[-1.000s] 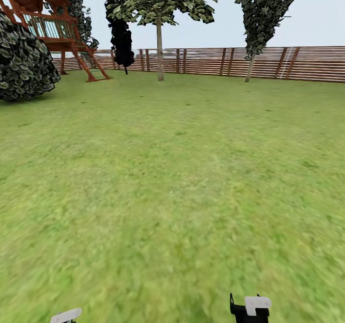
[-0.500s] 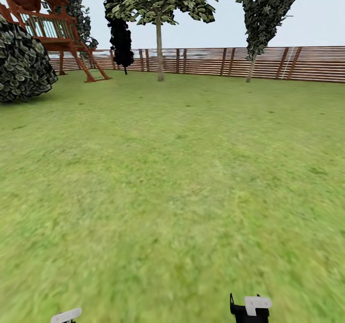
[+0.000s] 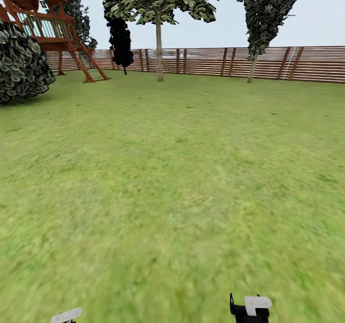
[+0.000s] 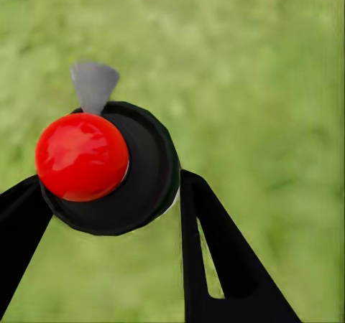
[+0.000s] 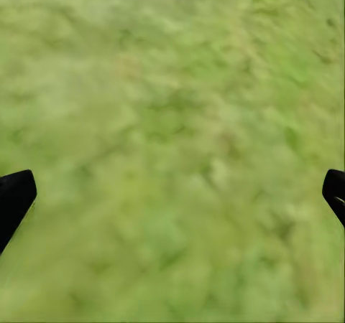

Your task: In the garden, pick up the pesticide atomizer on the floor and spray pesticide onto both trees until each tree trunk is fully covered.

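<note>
The view had crept toward the trees (image 3: 159, 45), apparently mid-approach; left gripper (image 4: 108, 194) clasped the atomizer (image 4: 108, 169), right gripper (image 5: 172, 194) gaped empty.

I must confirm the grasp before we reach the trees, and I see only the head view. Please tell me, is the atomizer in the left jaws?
Observer: Yes. In the left wrist view the pesticide atomizer, dark with a red top, sits between the two black fingers of the left gripper.
Operator: And the right jaws, do they hold something?
Observer: No. The right wrist view shows the right gripper with its fingertips far apart and only grass between them.
Operator: Is any pesticide on the ground under the arms?
Observer: I can see no pale specks on the grass in either wrist view, though the ground is blurry.
</note>
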`<state>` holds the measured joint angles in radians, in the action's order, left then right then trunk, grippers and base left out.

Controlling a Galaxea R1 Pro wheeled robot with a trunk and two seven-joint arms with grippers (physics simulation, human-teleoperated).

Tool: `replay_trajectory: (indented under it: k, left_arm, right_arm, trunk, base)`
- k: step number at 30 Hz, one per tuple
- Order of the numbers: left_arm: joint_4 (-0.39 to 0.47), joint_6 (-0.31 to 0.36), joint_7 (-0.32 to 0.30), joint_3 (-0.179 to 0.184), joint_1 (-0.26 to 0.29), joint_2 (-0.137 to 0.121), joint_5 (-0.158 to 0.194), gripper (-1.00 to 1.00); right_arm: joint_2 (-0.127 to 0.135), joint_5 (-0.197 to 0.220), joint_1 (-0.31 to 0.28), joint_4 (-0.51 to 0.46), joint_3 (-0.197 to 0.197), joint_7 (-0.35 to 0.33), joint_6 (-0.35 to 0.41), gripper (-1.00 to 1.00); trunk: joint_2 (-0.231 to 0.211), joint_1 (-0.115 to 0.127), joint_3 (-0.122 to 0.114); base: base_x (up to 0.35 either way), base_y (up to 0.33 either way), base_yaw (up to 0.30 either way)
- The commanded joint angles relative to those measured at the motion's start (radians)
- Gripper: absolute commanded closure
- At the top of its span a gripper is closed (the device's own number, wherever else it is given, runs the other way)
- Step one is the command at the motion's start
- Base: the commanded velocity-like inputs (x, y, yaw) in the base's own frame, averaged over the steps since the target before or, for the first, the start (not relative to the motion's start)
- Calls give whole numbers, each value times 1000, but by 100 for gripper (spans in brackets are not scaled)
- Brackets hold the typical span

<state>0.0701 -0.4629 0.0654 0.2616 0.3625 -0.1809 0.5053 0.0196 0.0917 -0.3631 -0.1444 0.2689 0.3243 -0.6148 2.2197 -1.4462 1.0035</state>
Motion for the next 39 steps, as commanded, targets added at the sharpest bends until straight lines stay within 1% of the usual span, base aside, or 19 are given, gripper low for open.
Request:
replay_trajectory:
  k: [1, 31, 39]
  left_arm:
    - [0, -2, 7, 8, 0, 0, 2, 100]
    - [0, -3, 7, 9, 0, 0, 2, 100]
    - [0, -3, 7, 9, 1, 0, 2, 100]
  right_arm:
    - [0, 10, 0, 0, 9, 2, -3, -100]
    - [-1, 10, 0, 0, 9, 2, -3, -100]
    - [2, 8, 0, 0, 9, -1, -2, -100]
  trunk:
    - [0, 0, 1]
    - [0, 0, 1]
    - [0, 0, 1]
  base:
    - [338, 0, 0]
    - [338, 0, 0]
    - [338, 0, 0]
